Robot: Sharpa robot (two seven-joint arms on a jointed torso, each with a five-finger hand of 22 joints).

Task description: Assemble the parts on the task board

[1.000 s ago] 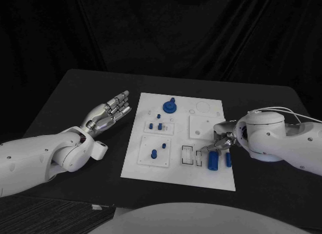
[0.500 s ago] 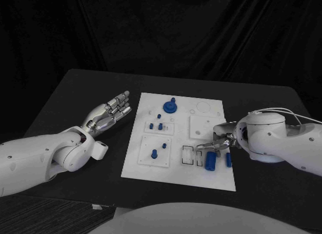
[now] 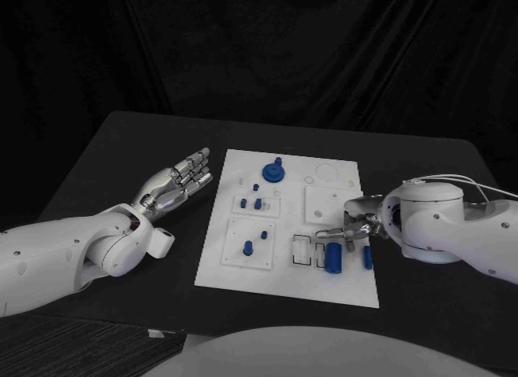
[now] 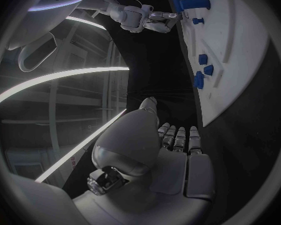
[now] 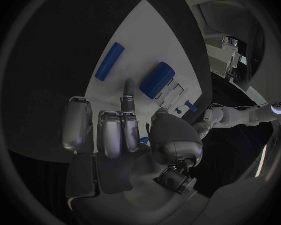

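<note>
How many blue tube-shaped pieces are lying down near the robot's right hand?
2. A thicker blue cylinder lies on the task board beside the rectangular slots, just at the right hand. A thinner blue cylinder lies nearer the board's right edge. The hand may hide others.

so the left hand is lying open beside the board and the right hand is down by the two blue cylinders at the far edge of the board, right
Not quite. The left hand does lie open beside the task board, but the two blue cylinders by the right hand lie near the board's near edge, toward the robot, not the far edge. The head view shows it.
</note>
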